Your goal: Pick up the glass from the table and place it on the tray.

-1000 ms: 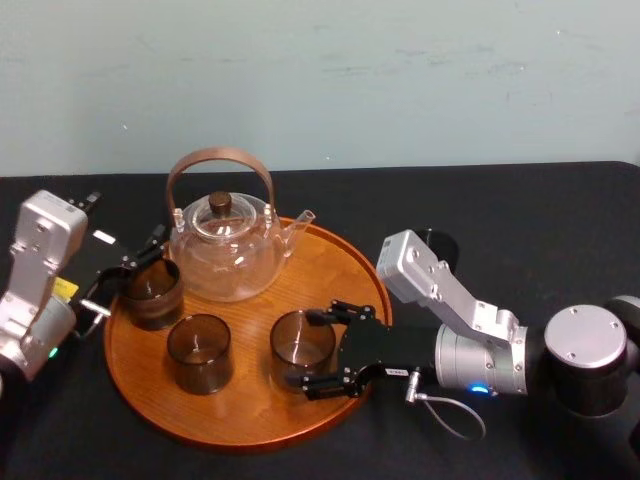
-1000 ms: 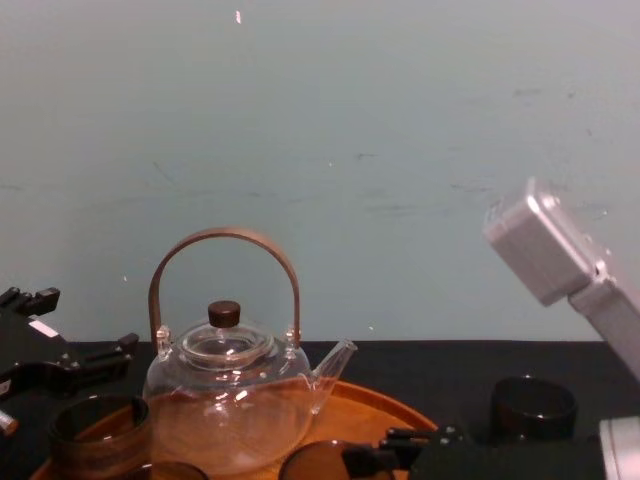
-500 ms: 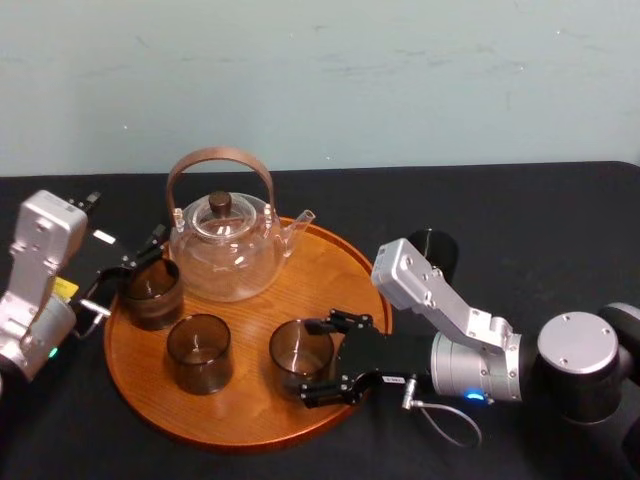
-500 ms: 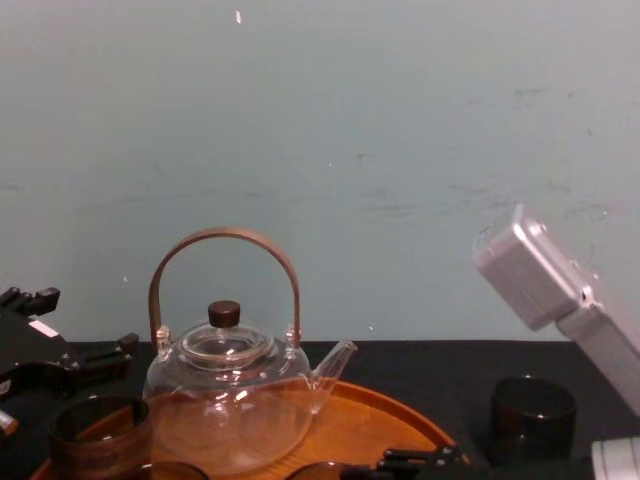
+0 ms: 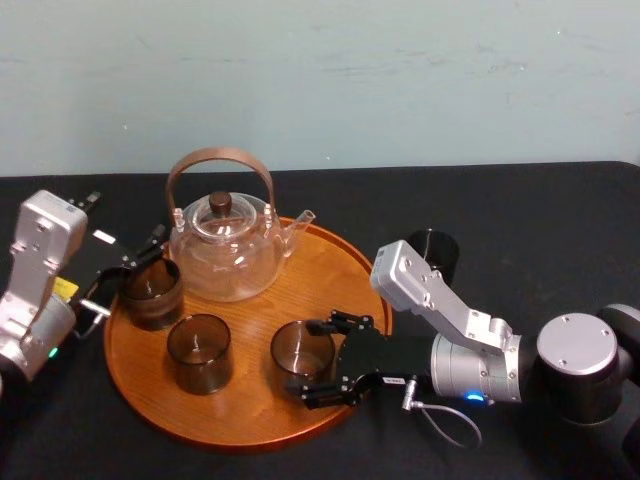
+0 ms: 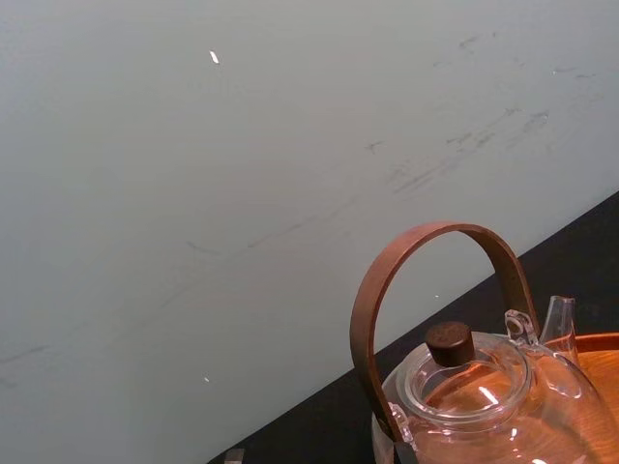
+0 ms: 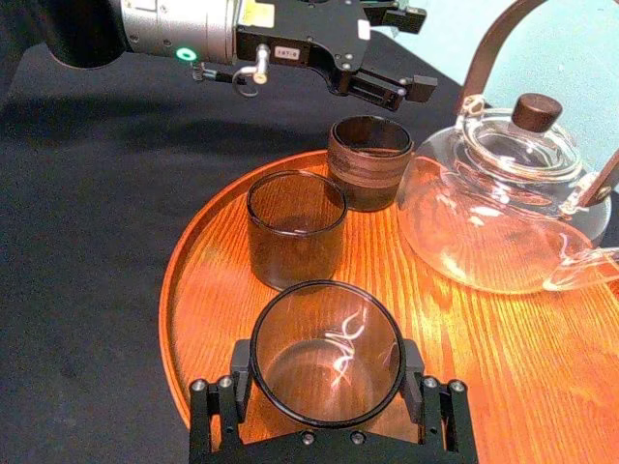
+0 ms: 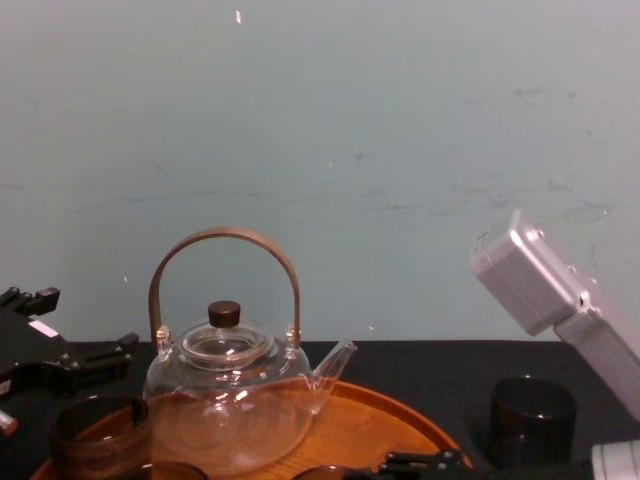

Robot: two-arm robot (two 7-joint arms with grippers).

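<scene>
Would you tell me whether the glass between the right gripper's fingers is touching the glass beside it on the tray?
Apart. The head view shows a strip of bare tray between the glass in the right gripper and its neighbour.

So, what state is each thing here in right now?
Held glass: upright on tray, empty.
Right gripper: shut on held glass.
Left gripper: open, holding nothing.
Teapot: upright, lid on.
Middle glass: upright on tray, empty.
Left glass: upright on tray, empty.
Spare glass: upright on table.
</scene>
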